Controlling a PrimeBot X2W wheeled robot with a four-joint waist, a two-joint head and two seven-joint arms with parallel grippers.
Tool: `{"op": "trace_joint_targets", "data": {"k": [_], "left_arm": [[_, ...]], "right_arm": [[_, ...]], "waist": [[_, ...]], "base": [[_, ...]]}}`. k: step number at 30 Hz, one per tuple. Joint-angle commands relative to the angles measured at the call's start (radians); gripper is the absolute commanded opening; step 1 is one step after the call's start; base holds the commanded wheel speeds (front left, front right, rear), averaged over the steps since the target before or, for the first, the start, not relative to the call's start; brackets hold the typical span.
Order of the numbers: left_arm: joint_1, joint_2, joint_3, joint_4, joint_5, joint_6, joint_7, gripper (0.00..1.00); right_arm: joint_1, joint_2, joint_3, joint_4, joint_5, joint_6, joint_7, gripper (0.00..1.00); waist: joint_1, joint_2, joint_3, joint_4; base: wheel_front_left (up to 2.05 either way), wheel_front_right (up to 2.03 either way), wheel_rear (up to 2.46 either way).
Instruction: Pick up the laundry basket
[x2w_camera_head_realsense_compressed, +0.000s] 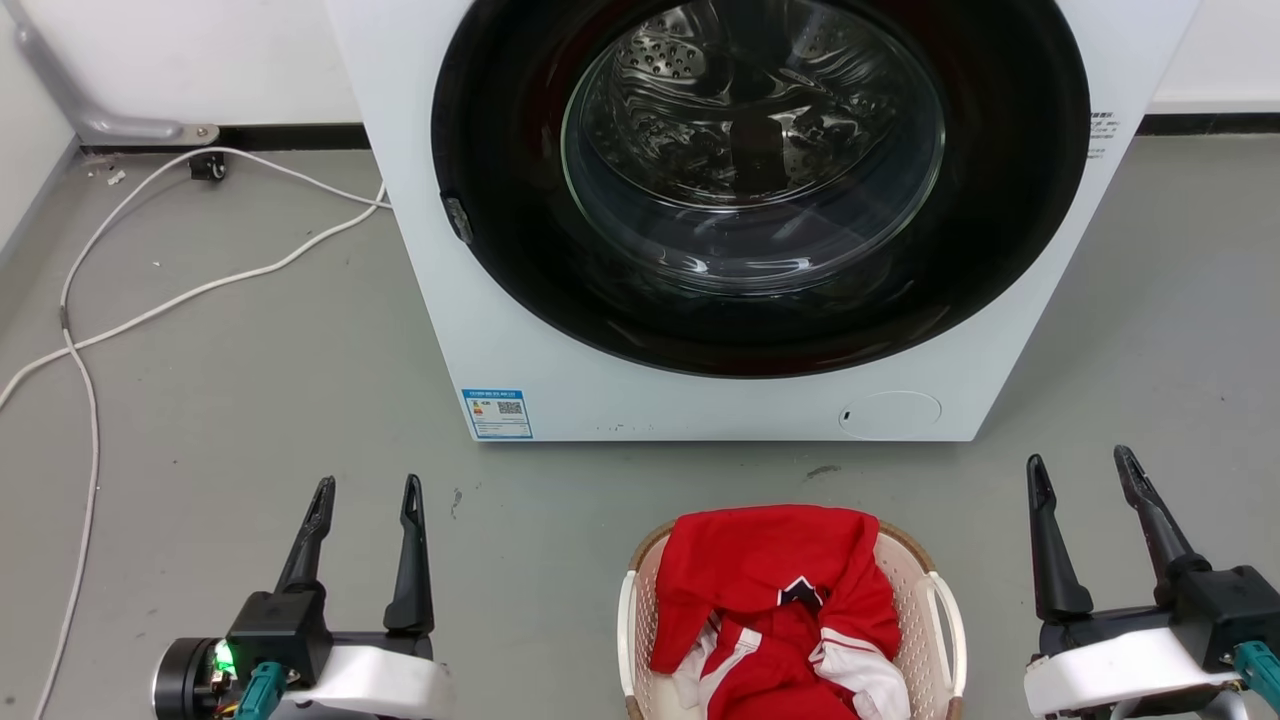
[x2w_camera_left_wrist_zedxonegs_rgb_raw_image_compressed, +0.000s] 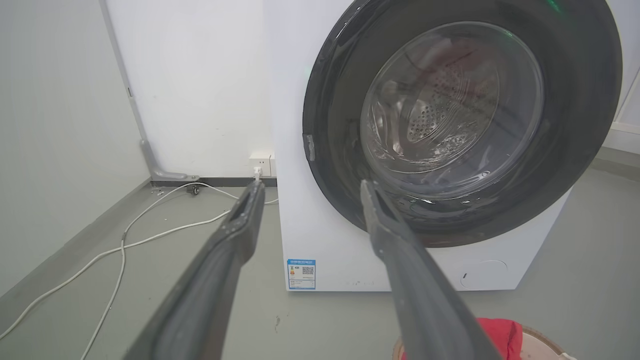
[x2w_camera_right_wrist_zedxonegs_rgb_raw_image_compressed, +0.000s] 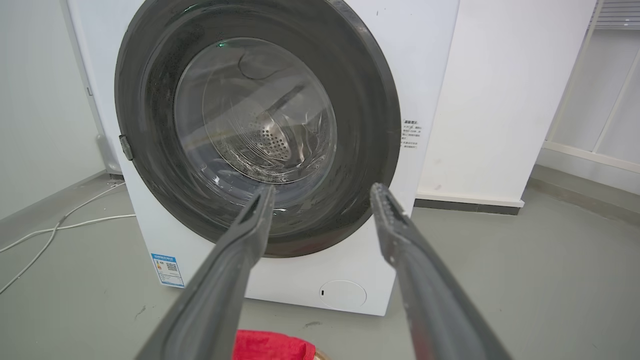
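1. Laundry basket (x2w_camera_head_realsense_compressed: 930, 590): on the floor (x2w_camera_head_realsense_compressed: 250, 400) before the washer (x2w_camera_head_realsense_compressed: 560, 380), holding red clothing (x2w_camera_head_realsense_compressed: 770, 570).
2. Left gripper (x2w_camera_head_realsense_compressed: 365, 492): fingers spread, empty, left of basket.
3. Right gripper (x2w_camera_head_realsense_compressed: 1082, 466): fingers spread, empty, right of basket.

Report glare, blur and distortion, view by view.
Head view: even light, sharp; reflections streak the washer door glass, and the laundry basket is cut by the bottom edge. Left wrist view: straight edges lean from the wide angle; the left tool looks soft near the lens. Right wrist view: similar glass glare, right tool likewise soft.
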Motion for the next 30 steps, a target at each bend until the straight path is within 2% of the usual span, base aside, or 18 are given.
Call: {"op": "trace_joint_targets", "data": {"k": [1,6,12,19,30], "left_arm": [[-0.004,-0.001,-0.008,0.006,-0.002,-0.006,-0.003,1.0],[-0.042,-0.001,-0.044,0.04,-0.002,-0.024,-0.003,1.0],[-0.124,-0.001,-0.127,0.142,-0.006,-0.042,-0.003,1.0],[-0.226,0.0,-0.195,0.283,-0.055,-0.035,-0.003,1.0],[-0.425,0.0,-0.319,0.581,-0.155,-0.054,-0.003,1.0]], "right_arm": [[0.005,-0.004,-0.004,0.009,-0.004,0.0,-0.002,1.0],[-0.029,-0.004,-0.012,0.063,-0.017,0.0,-0.002,1.0],[-0.09,-0.004,-0.021,0.163,-0.059,0.0,-0.002,1.0],[-0.176,-0.004,-0.028,0.299,-0.113,0.0,-0.002,1.0],[-0.336,-0.003,-0.085,0.485,-0.196,0.0,-0.002,1.0]], "waist": [[0.0,0.0,0.005,-0.001],[0.0,0.0,0.038,-0.009],[0.0,0.0,0.11,-0.015],[0.0,0.0,0.211,-0.023],[0.0,0.0,0.386,-0.032]], "base": [[0.0,0.0,0.0],[0.0,0.0,0.0],[0.0,0.0,0.0],[0.0,0.0,0.0],[0.0,0.0,0.0]]}}
